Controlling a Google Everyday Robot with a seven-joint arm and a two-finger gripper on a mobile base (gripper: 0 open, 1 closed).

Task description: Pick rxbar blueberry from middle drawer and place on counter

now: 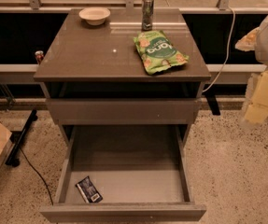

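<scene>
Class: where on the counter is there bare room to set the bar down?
Free: the front-left of the counter, bordered by the bowl and green snack bag. Crowded: back edge (bowl, metal can) and right side. The gripper hangs right of the cabinet.
</scene>
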